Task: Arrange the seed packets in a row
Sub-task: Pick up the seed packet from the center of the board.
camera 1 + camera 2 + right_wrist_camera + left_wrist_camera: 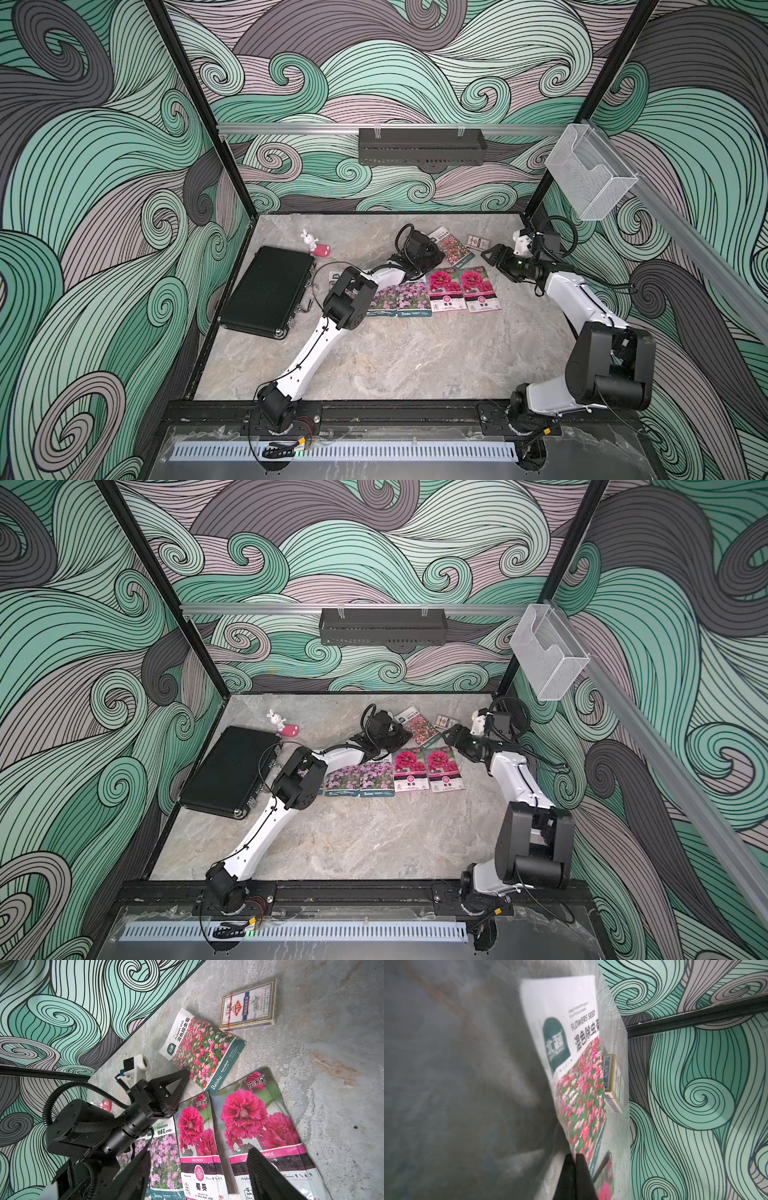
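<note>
Flat black ribbed case point(268, 291) on grey marbled surface point(395, 357), left. Small white rabbit figurine point(308, 240), maybe pink-based, near its far corner. Beige-and-red patterned box point(248, 1006) at back.

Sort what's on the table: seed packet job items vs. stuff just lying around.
Job:
- red-pink mix packet
- two magenta packets
- two purple-pink packets; the left arm may hide more

Lying about:
- small patterned box
- black ribbed case
- white rabbit figurine
- pink trinket beside it
</note>
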Robot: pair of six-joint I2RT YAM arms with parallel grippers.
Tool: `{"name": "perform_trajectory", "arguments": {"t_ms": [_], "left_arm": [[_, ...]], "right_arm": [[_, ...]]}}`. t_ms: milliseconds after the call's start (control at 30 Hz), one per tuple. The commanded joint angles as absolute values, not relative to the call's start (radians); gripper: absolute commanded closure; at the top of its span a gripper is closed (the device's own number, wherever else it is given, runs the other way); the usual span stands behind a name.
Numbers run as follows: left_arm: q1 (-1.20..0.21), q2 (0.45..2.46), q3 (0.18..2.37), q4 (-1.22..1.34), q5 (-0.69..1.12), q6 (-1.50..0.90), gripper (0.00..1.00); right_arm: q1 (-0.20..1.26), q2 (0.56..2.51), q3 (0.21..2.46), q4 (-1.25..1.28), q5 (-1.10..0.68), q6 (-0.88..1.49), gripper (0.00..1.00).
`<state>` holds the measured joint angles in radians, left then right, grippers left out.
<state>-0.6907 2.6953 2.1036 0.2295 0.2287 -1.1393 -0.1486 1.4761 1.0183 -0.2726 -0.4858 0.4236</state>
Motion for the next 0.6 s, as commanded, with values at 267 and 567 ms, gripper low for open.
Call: {"name": "perform_trajectory", "arguments": {"t_ms": [267,567], "left_arm": [[-0.695,2.647,2.13,0.227,0.252,-1.074,1.0],[-0.693,2.543,2.147,0.242,0.311,-1.043,1.0]], "right_arm": [[-0.138,1.48,1.026,-0.277,-0.477,0.417,0.25],[-0.135,1.479,1.03,-0.287,-0.474,0.414,0.25]]}}
